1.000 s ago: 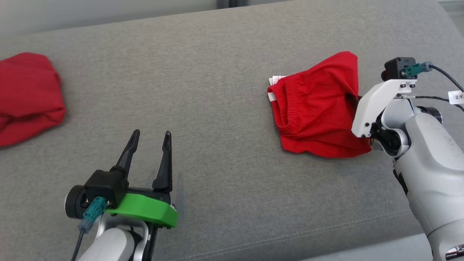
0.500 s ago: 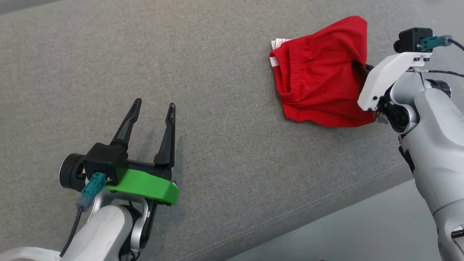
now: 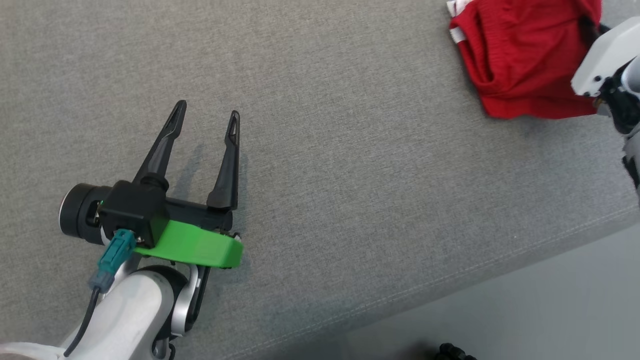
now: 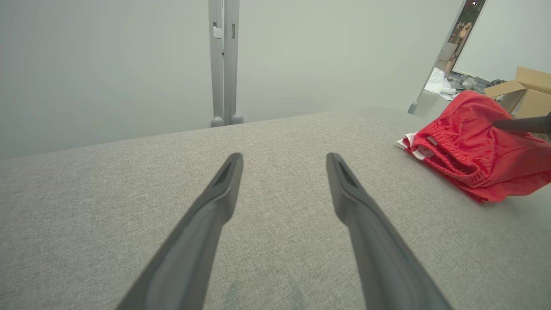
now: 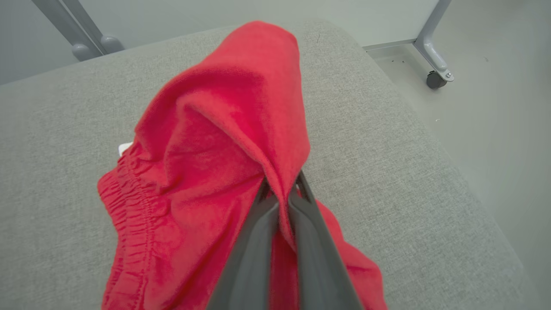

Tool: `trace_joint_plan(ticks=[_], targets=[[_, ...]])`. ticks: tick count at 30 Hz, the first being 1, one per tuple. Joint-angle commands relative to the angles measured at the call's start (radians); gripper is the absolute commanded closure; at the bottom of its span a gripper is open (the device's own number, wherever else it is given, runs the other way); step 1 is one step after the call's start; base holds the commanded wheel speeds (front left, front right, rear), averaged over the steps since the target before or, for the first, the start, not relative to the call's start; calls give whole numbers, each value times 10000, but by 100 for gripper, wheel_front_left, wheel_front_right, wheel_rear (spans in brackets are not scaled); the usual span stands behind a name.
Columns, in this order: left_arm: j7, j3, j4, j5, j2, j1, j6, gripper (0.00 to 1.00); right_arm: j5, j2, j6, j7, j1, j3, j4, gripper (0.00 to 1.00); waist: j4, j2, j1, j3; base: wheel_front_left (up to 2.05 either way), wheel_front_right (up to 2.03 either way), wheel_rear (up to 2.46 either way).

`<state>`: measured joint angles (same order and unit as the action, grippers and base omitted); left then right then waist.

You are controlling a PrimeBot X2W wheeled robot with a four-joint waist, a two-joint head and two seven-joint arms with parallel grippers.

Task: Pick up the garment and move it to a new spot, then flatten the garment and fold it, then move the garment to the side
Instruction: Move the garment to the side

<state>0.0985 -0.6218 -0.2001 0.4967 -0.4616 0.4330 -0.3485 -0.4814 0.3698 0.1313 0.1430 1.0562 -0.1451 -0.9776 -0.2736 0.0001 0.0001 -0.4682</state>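
The garment [image 3: 520, 55] is a red pair of shorts with an elastic waistband and white trim, bunched at the upper right of the grey cushion [image 3: 320, 150]. My right gripper [image 5: 282, 189] is shut on a fold of the garment [image 5: 215, 172], which drapes up and over the fingertips. In the head view the white right wrist [image 3: 602, 55] sits against the cloth's right side. My left gripper [image 3: 207, 111] stands open above bare cushion at the lower left, holding nothing. In the left wrist view its fingers [image 4: 215, 202] point across the cushion, with the garment [image 4: 469, 146] off to the right.
The cushion's front edge and seam [image 3: 450, 280] run diagonally at the lower right, with pale floor [image 3: 525, 310] beyond. A metal frame leg with a caster [image 5: 434, 77] stands on the floor behind the cushion. Cardboard boxes [image 4: 529, 90] and clutter lie beyond the far end.
The head camera has swung, so the whole picture shifted and another red cloth at the left left the view. The right gripper stays shut on the garment; the left gripper stays open.
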Motion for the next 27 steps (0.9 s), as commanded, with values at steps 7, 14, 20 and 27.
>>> trace_joint_plan(ticks=[7,14,20,27], targets=[[-475,-203,-855,-441,-234,431,-183,0,631,958,-10,-539,951,422,-958,100,739,-1,-1,-782,0,0,0],[-874,-410,-1330,-741,-398,585,-310,0,1367,1381,-12,-1201,1390,388,-1570,100,926,-1,-1,-1164,0,0,0],[-1130,-517,-1565,-905,-470,671,-370,0,2222,1559,-12,-2151,1666,545,-2231,30,942,-1,-1,-1379,0,0,0],[-1275,-566,-1680,-994,-516,698,-410,0,3238,1614,-12,-3251,1763,698,-2623,0,866,-1,-1,-1464,0,0,0]])
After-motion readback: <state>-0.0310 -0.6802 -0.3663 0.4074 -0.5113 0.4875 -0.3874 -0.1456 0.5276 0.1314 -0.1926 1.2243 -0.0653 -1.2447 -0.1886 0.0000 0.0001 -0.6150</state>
